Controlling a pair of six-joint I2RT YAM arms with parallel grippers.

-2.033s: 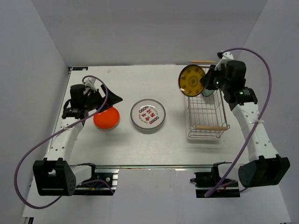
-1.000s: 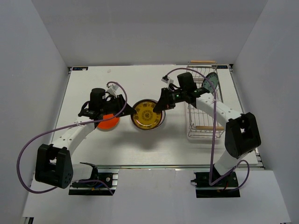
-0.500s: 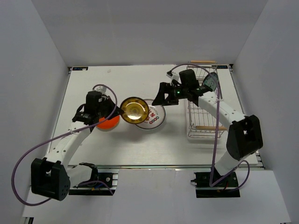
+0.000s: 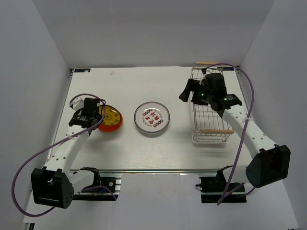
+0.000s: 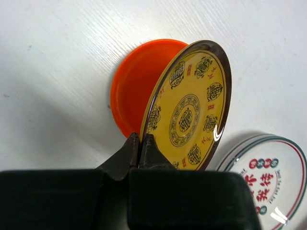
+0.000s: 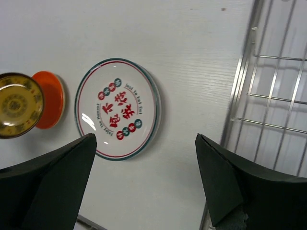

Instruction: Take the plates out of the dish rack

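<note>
My left gripper [image 5: 142,140] is shut on the lower rim of a yellow plate [image 5: 189,108] with a dark rim and gold medallions. It holds that plate tilted on edge over the orange-red plate [image 5: 132,88], which lies flat on the table. From above, the yellow plate [image 4: 110,115] covers part of the orange-red plate [image 4: 113,124]. The white plate with red marks [image 4: 152,117] lies flat mid-table. My right gripper [image 4: 188,95] is open and empty by the dish rack's [image 4: 211,130] left side. In the right wrist view, the right gripper [image 6: 145,138] hangs above bare table between the white plate [image 6: 117,108] and the rack [image 6: 268,96].
The rack's wooden handles [image 4: 217,131] cross its near and far ends. My right arm covers the rack's far part. Grey walls close in the table on three sides.
The left gripper has carried the yellow plate leftward from the white plate to over the orange-red plate. The right gripper has let go, opened and drawn back to the rack.
</note>
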